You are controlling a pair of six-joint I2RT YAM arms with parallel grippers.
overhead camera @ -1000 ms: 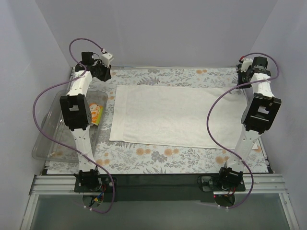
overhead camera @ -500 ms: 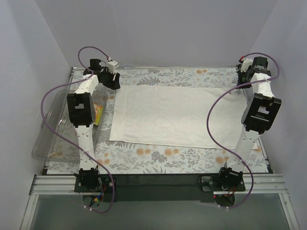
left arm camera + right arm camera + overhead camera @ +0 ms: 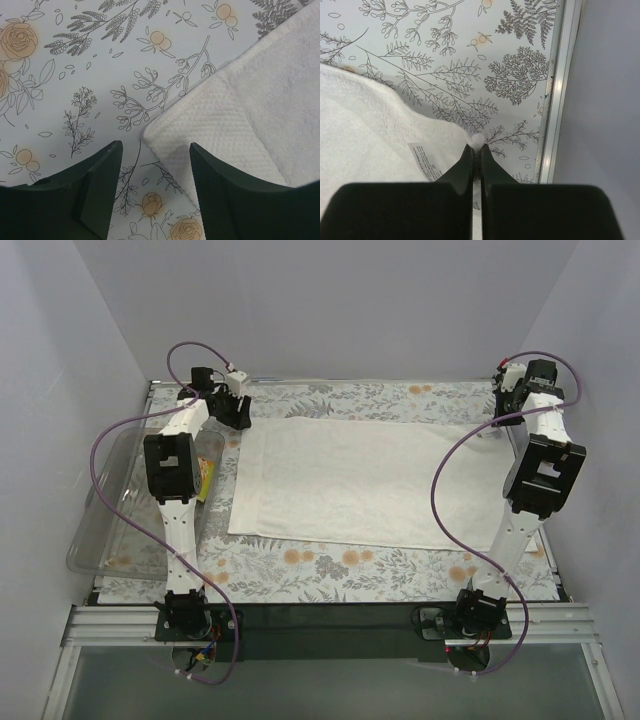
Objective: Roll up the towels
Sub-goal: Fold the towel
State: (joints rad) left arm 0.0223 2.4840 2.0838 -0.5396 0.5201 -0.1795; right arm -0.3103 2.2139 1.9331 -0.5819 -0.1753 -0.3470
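The large white towel [image 3: 370,480] lies spread flat on the fern-patterned covering. My left gripper [image 3: 240,414] hangs open over the towel's far left corner. In the left wrist view that waffle-weave corner [image 3: 220,120] reaches in between the left gripper's [image 3: 155,147] spread jaws, untouched. My right gripper [image 3: 497,420] is at the far right corner. In the right wrist view the right gripper [image 3: 476,147] is shut on that corner of the towel [image 3: 365,130], a white tuft poking out past the tips, with the printed tag [image 3: 425,160] beside it. The small orange-and-green cloth [image 3: 205,476] lies in the tray, partly behind my left arm.
A clear plastic tray [image 3: 105,530] sits at the table's left edge, overhanging it. The table's metal rail [image 3: 554,100] runs close to the right of the right gripper, with the grey wall just beyond. Walls close in the back and both sides.
My left arm has come down at the towel's far left corner, and its gripper has opened. The right arm and the towel have not moved.
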